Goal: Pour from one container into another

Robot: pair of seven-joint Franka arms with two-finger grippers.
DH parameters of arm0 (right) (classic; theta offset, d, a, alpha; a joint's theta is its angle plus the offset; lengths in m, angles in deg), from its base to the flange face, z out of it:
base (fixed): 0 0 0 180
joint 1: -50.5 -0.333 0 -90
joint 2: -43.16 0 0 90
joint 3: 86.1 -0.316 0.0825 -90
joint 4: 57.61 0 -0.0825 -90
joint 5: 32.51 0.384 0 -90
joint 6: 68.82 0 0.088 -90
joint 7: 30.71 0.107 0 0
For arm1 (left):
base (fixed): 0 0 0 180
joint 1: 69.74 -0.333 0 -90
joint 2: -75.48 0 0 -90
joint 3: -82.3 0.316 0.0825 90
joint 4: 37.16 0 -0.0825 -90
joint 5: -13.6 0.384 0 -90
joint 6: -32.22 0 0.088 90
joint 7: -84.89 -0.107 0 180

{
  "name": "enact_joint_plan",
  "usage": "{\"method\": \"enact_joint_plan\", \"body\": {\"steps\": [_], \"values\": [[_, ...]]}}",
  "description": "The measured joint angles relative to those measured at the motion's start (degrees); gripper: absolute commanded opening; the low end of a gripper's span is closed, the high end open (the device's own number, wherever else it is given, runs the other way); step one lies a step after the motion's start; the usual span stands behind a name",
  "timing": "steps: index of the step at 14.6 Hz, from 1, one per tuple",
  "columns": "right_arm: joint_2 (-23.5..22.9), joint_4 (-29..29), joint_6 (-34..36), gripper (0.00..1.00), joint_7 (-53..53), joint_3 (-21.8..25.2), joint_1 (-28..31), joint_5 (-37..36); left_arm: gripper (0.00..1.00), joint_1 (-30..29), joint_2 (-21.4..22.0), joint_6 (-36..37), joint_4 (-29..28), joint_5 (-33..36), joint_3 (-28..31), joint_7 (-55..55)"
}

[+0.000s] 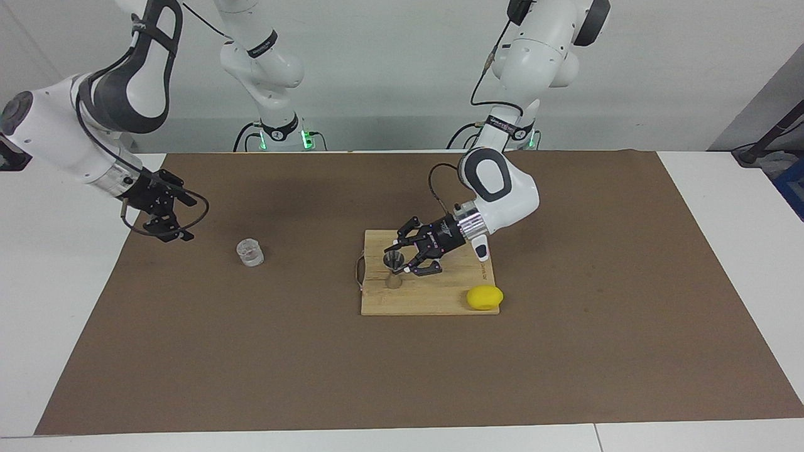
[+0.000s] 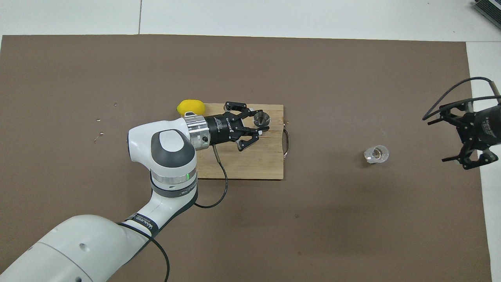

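Left pincer [image 1: 402,257]: low over the wooden cutting board [image 1: 440,295], lying nearly level, fingers spread to either side of the steel jigger [image 1: 394,269]. Whether the fingers press the jigger's waist or only flank it cannot be told.

Steel jigger: hourglass-shaped, upright on the cutting board, at the board's end toward the right arm, open cone facing up. In the overhead view the jigger [image 2: 261,118] sits between the fingertips of the left pincer [image 2: 254,123].

Cutting board [image 2: 250,164]: pale wood, flat on the surface, with a thin metal handle at the end toward the right arm. The left arm reaches over it from the robots' side.

Lemon [image 1: 484,297]: yellow, resting at the board's corner toward the left arm's end, on the edge farther from the robots than the jigger; seen also from overhead [image 2: 190,106].

Glass cup [image 1: 250,252]: small, clear, thick-walled, upright on the brown mat [image 1: 565,351], well apart from the cutting board, toward the right arm's end; overhead position [image 2: 376,154].

Right pincer [image 1: 164,216]: raised over the mat's edge, well apart from the cutting board and near the glass cup, fingers spread and holding nothing; overhead [image 2: 471,154]. This arm is moving.

Surface [image 1: 722,188]: white, covered largely by the brown mat.
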Motion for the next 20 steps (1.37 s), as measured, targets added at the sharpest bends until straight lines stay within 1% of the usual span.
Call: {"method": "enact_joint_plan", "body": {"steps": [2, 4, 7, 11, 13, 16, 18, 20], "values": [[-1.59, -2.71, -2.25, 1.0, -2.15, 0.01, 1.3, 2.76, 1.0, 0.18, 0.0, -0.07, 0.0, 0.08, 0.01, -0.01], [-3.12, -3.96, -3.4, 1.0, -4.18, 0.02, 1.78, 4.13, 1.0, 0.17, 0.02, -0.07, 0.09, 0.47, 0.17, -0.05], [-4.37, -5.81, -5.06, 1.0, -6.03, 0.03, 2.78, 8.76, 1.0, -0.57, 0.88, -0.03, 0.31, 1.63, 0.51, -0.03], [-5.36, -9.13, -6.67, 1.0, -10.77, 0.03, 4.02, 11.1, 1.0, -1.91, 5.46, 0.81, -0.53, 3.08, 0.58, 1.53], [-7.01, -9.32, -6.67, 1.0, -12.08, 0.03, 4.5, 11.23, 1.0, -4.45, 7.57, 4.59, -1.4, 7.93, 0.65, 3.08], [-9.36, -9.16, -6.68, 1.0, -13.58, 0.03, 4.73, 12.64, 1.0, -10.79, 8.51, 11.56, -1.96, 19.02, 0.82, 4.25], [-10.43, -9.12, -6.68, 1.0, -15.04, 0.03, 4.82, 14.43, 1.0, -14.69, 8.57, 13.75, -1.92, 27.88, 0.94, 4.22], [-11.11, -9.12, -6.68, 1.0, -15.59, -0.13, 4.81, 15.47, 1.0, -17.55, 8.85, 14.29, -1.39, 38.28, 0.99, 4.17]]}}
